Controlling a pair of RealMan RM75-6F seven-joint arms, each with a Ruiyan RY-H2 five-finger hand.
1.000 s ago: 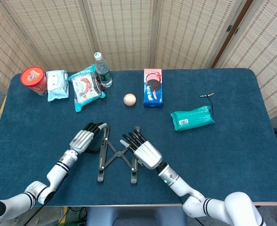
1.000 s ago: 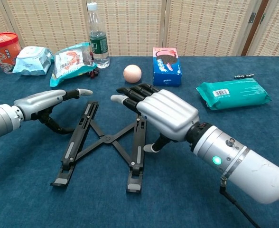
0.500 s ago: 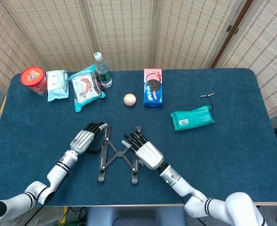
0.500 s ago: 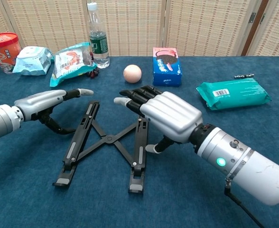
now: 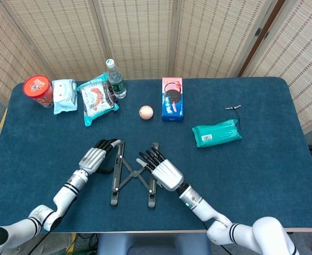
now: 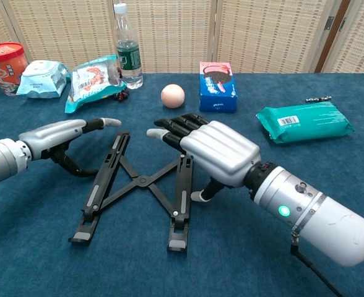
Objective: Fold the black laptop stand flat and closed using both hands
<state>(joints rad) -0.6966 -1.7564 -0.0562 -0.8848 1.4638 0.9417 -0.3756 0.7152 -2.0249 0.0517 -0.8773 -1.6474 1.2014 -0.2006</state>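
Two hands flanking the black laptop stand (image 6: 137, 184) lying spread open, left hand (image 6: 57, 134) fingers apart, empty, right hand (image 6: 208, 151) fingers extended above its right rail, holding nothing

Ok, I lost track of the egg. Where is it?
In the head view the egg lies mid-table, between the bottle and the cookie box, beyond the stand.

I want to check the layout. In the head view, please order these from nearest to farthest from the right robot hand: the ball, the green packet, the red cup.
Measured from the right robot hand:
1. Ball, straight behind the hand, near the table's middle.
2. Green packet, farther back, on the other side from the left arm.
3. Red cup, far back corner on the left arm's side.
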